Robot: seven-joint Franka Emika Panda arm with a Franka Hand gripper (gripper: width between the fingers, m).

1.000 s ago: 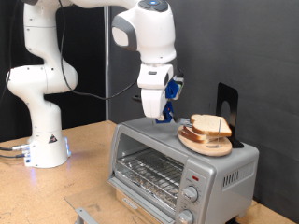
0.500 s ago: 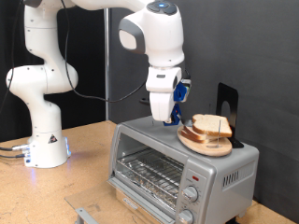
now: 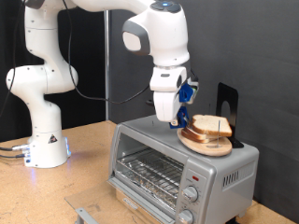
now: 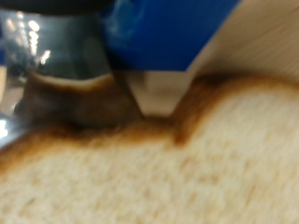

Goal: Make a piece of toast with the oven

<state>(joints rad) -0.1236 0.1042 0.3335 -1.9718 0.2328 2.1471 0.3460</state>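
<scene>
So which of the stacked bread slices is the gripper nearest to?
The top slice of the stack on the wooden plate atop the oven. The gripper hangs beside it on the exterior view's left; the others lie beneath.

Pincer beside the bread stack on the toaster oven

The white arm's pincer (image 3: 176,119) hangs low over the roof of the silver toaster oven (image 3: 182,167), just to the exterior view's left of a round wooden plate (image 3: 204,143) stacked with bread slices; an untoasted slice lies uppermost. The oven door is open, its wire rack showing inside, on a wooden tabletop (image 3: 56,191)
</scene>
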